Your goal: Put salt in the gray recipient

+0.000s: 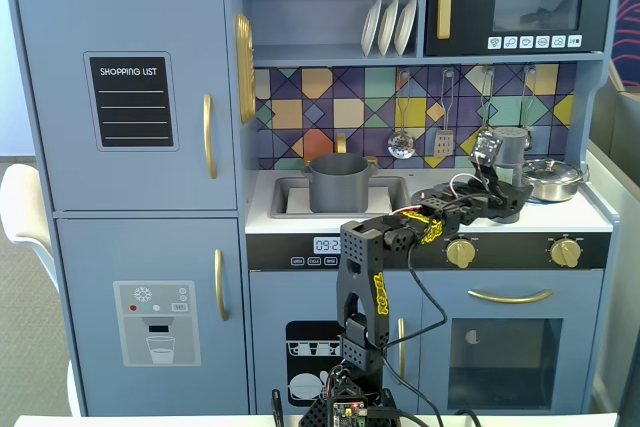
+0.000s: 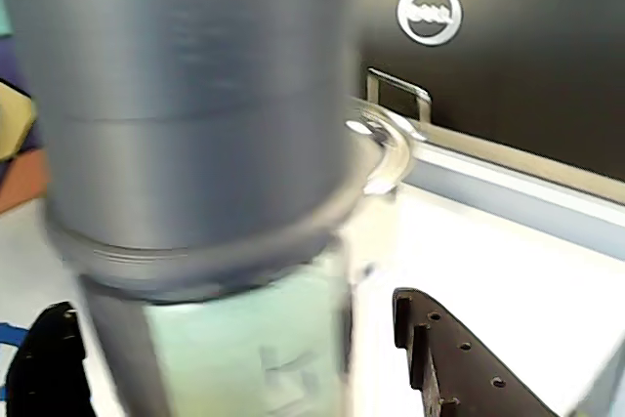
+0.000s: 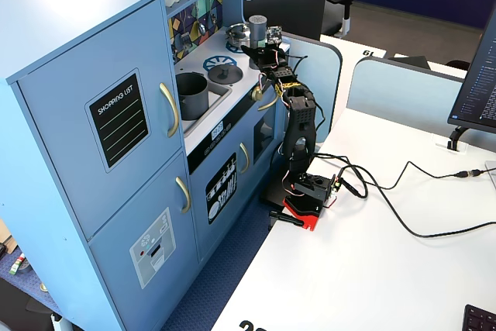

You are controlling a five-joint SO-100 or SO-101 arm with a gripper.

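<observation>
Broadly, scene: a blue toy kitchen point(image 1: 130, 197) stands against a white desk, with the arm's base on the desk in front of it.
Toy kitchen: tall cupboard doors with a "SHOPPING LIST" board sit on the left in a fixed view; a counter point(image 1: 590, 215) with a sink lies to the right, and a microwave point(image 1: 515, 10) sits above it.
Arm: black arm point(image 1: 362, 287) with yellow markings rises from the desk and reaches across the counter's front edge toward its right part; another fixed view point(image 3: 298, 125) shows the same reach from the side.
Gray recipient: the dark gray pot point(image 1: 338, 183) stands upright in the sink, well left of the gripper in a fixed view; it also shows in another fixed view point(image 3: 191, 92).
Steel pan: shiny pan point(image 1: 553, 179) rests at the far right of the counter, just beside the salt.
Salt: the shaker point(image 1: 510, 147) stands upright on the counter's right side; in the wrist view it point(image 2: 195, 114) fills the left and middle, blurred, with the pale green strip low down.
Gripper: the gripper point(image 1: 500, 187) sits at the shaker's base.
Jaws: apart, one dark finger point(image 2: 459, 363) at the right of the shaker and another at the left; whether they touch it cannot be told.
</observation>
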